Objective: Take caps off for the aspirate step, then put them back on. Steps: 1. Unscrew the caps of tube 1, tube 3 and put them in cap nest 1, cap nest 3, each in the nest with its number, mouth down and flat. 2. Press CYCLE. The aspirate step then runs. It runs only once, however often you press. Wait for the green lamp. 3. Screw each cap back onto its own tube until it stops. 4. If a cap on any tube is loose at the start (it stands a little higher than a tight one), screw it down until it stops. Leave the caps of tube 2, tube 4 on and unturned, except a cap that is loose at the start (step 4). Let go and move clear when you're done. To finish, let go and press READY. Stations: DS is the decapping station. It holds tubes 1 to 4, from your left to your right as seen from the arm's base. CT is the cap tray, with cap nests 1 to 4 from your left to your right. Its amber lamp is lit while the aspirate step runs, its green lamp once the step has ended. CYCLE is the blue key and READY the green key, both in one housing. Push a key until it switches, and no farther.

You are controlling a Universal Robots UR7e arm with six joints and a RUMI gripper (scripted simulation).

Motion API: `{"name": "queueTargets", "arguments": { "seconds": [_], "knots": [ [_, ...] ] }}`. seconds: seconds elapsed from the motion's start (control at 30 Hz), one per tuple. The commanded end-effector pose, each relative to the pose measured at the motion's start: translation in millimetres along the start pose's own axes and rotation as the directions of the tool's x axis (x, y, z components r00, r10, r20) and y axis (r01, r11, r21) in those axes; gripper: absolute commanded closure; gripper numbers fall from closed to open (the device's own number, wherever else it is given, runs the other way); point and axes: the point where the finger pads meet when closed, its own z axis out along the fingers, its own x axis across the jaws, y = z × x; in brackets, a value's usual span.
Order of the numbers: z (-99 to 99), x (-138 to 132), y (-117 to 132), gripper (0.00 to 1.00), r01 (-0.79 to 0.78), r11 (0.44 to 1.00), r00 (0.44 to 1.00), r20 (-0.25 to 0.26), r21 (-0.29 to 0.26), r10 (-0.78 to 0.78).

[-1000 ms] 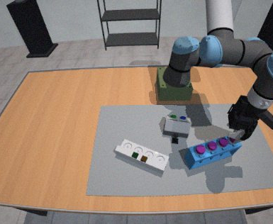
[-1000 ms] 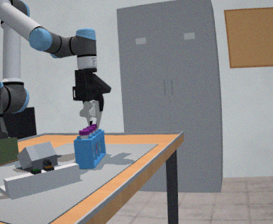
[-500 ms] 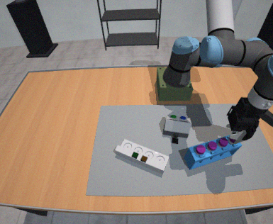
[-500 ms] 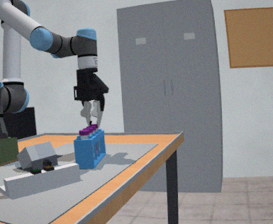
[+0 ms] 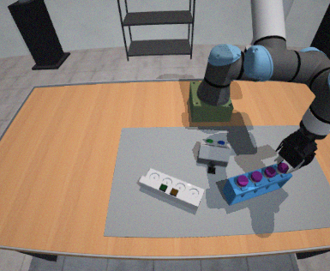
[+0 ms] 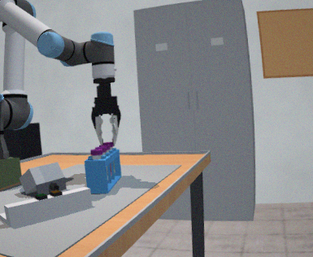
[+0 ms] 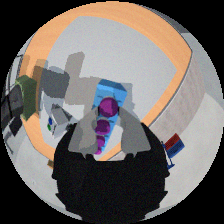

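Observation:
The blue decapping station holds four tubes with purple caps on. The caps of tube 4, tube 3 and tube 2 stand free. My gripper points down at the station's far end, shut on the cap of tube 1, a jaw on each side. Whether any cap stands higher is too small to tell. The white cap tray has four empty nests. Its green lamp and amber lamp look dark.
The grey key housing with green READY key and blue CYCLE key stands between the station and the green base block. A small black block lies in front of the housing.

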Motion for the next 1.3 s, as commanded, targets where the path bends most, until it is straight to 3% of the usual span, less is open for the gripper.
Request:
{"name": "queueTargets", "arguments": {
  "seconds": [0.0,0.3,0.33,0.67,0.8,0.87,0.93,0.97,1.1,1.23,1.27],
  "knots": [
    [-0.5,0.3,0.0,1.00,0.254,0.967,0.967,-0.007,0.011,-0.254],
    [-0.5,0.3,0.0,1.00,0.254,0.967,0.967,-0.007,0.011,-0.254],
    [-0.5,0.3,0.0,0.65,0.254,0.967,0.967,-0.007,0.011,-0.254],
    [-0.5,0.3,0.0,0.65,0.253,0.967,0.967,-0.007,0.011,-0.253],
    [-0.5,0.3,0.0,0.65,-0.068,0.998,0.998,-0.003,0.012,0.068],
    [-0.5,0.3,0.0,0.65,-0.068,0.998,0.998,-0.003,0.012,0.068],
    [-0.5,0.3,0.0,0.65,-0.236,0.972,0.972,-0.001,0.013,0.236],
    [-0.5,0.3,0.0,0.65,-0.241,0.970,0.970,-0.001,0.013,0.241],
    [-0.5,0.3,0.0,0.65,-0.399,0.917,0.917,0.001,0.013,0.399],
    [-0.5,0.3,0.1,0.65,-0.607,0.795,0.795,0.004,0.012,0.607],
    [-0.5,0.3,0.0,0.65,-0.613,0.790,0.790,0.004,0.012,0.613]
  ]
}}
